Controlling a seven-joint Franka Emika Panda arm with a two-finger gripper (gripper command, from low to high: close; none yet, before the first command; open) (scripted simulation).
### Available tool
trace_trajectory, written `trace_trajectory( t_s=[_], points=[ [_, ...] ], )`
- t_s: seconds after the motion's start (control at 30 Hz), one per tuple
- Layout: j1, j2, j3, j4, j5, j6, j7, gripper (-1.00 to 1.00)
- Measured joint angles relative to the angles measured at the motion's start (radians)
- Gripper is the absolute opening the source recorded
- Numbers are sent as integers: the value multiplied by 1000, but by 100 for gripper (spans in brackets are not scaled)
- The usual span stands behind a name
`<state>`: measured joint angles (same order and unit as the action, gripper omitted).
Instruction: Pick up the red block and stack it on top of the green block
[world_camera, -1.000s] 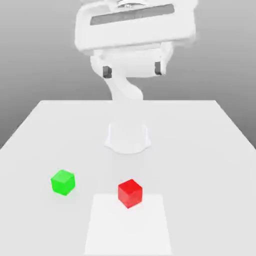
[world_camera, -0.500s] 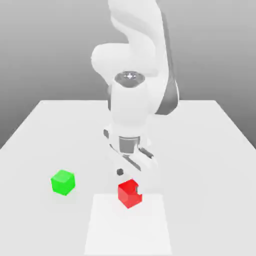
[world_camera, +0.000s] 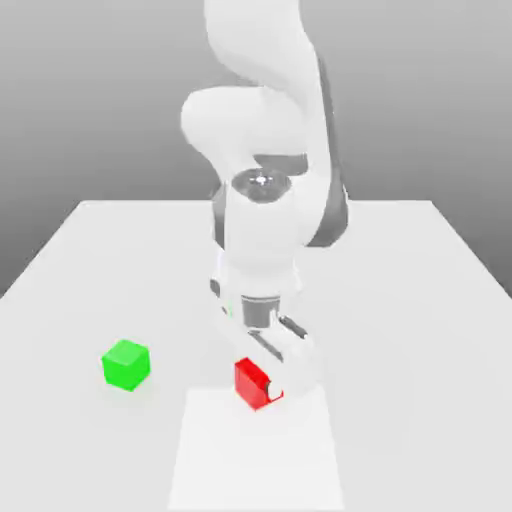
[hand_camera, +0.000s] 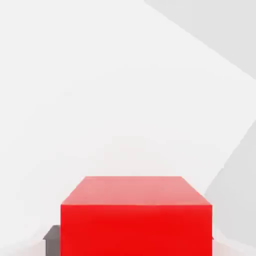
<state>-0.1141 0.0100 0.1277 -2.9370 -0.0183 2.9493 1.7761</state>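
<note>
White table, grey backdrop. Gripper down, fingers clamped on red block. Green block well apart, toward exterior view's left.

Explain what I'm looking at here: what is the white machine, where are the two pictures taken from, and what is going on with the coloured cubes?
The white machine is a single simulated robot arm standing on a white table. One picture is from a camera off the arm, looking at the whole scene; the other is from a camera on the arm's hand. At the arm's tip is its end effector, a two-finger clamp, reaching down and shut on the red block. The hand view shows that red block up close, with a dark fingertip beside it. The green block sits apart, toward the exterior view's left, untouched. The red block still rests on the table, not yet stacked.
</note>
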Motion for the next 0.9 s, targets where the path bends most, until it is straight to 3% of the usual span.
trace_trajectory(
  t_s=[0.13, 0.53, 0.8, 0.83, 0.9],
  points=[
    [5, -129, -21, -18, 54, -111, -44, -100],
    [-368, -276, -278, -15, -74, -260, -60, -100],
    [-369, -26, -296, -5, 11, -21, -125, -100],
    [-370, -7, -288, -4, 23, -4, -133, 100],
    [-356, -7, -287, -4, 23, -4, -133, 100]
  ],
)
